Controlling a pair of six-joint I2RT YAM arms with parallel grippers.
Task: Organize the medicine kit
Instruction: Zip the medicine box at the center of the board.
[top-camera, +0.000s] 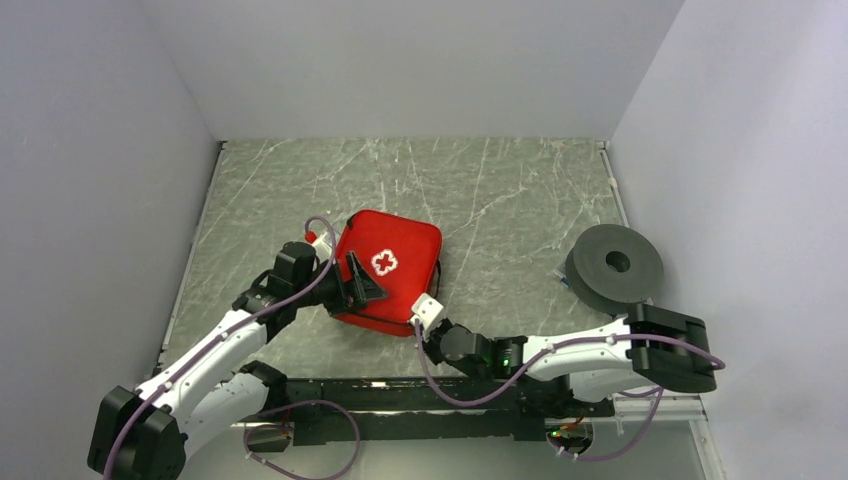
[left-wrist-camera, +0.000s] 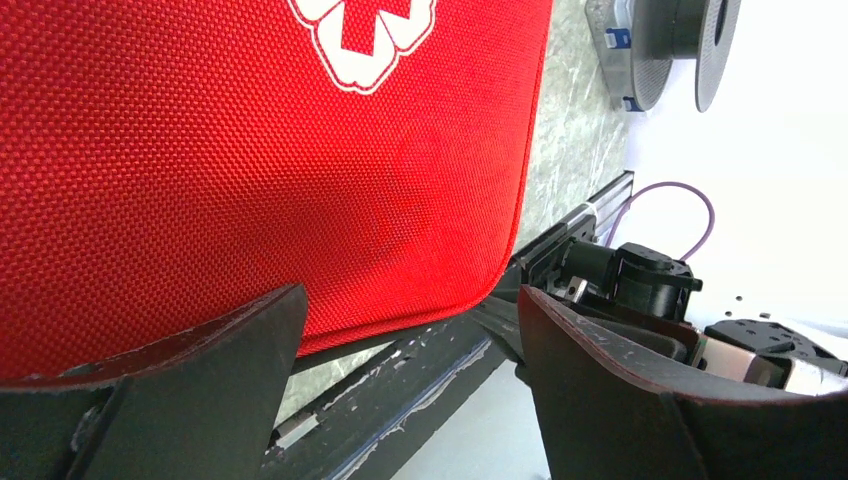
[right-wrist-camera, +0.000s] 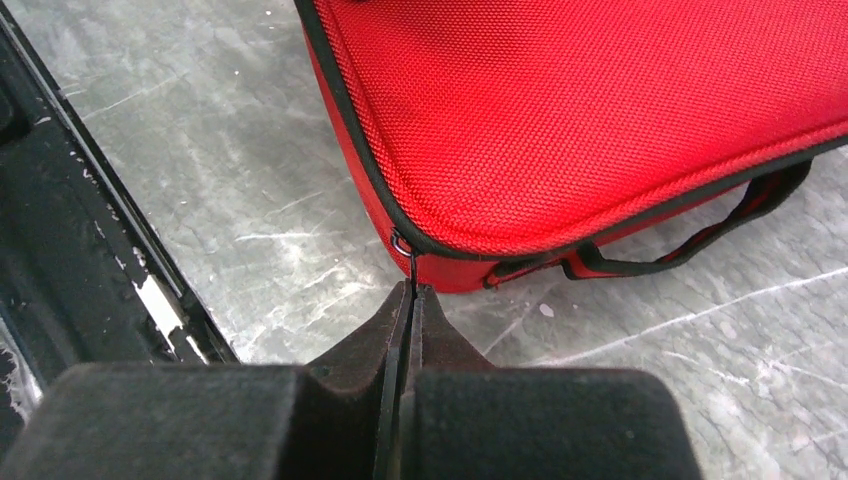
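The right claw (right-wrist-camera: 410, 295) is pressed fully closed, pinching the thin black zip pull (right-wrist-camera: 411, 268) that hangs from the near corner of the medicine kit (top-camera: 400, 238). Nothing else is between its tips. Just beyond the tips sits that rounded corner, and from it the black-piped seam runs off two ways: along the right side past the carry strap (right-wrist-camera: 700, 240), and along the near edge.

The left claw (left-wrist-camera: 410, 300) is spread wide and holds nothing. It hangs over the near-left part of the lid, one finger to each side of the lower edge as its own camera sees it. Whether it touches the fabric cannot be told.

The kit lies flat and closed on the desk (top-camera: 500, 190), white cross up, turned slightly askew, between the two arms and closer to the left one. A grey spool (top-camera: 615, 265) stands well apart to the right.

The next move likely depends on the seam's direction, since the pull must travel along the edge, not away from it, while the left claw steadies the lid.
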